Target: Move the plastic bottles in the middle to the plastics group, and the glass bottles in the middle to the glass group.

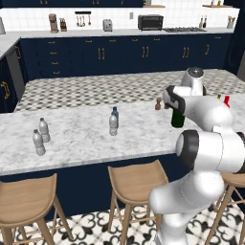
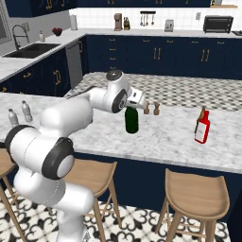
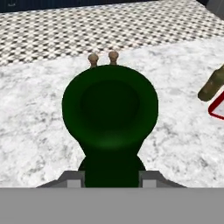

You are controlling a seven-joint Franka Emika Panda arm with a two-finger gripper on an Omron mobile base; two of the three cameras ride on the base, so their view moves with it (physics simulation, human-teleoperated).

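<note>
My gripper (image 2: 131,108) is shut on the neck of the tall dark green glass bottle (image 2: 131,121), which stands upright over the marble counter (image 2: 160,137). The hand view looks at a slant down on the green bottle (image 3: 109,109), with a fingertip (image 3: 72,178) at each side of its neck. Whether its base touches the counter I cannot tell. The glass group is to its right: the red bottle (image 2: 202,130) and the olive-brown bottle (image 2: 203,112) behind it. The two plastic bottles, clear grey (image 1: 113,125) and blue-tinted (image 1: 115,114), stand mid-counter. The plastics group (image 1: 41,136) stands far left.
Two small wooden shakers (image 2: 151,108) stand just behind the green bottle. Wooden stools (image 1: 136,184) line the counter's near side. Bare marble lies between the green bottle and the red bottle. A second dark counter (image 1: 119,36) runs along the back wall.
</note>
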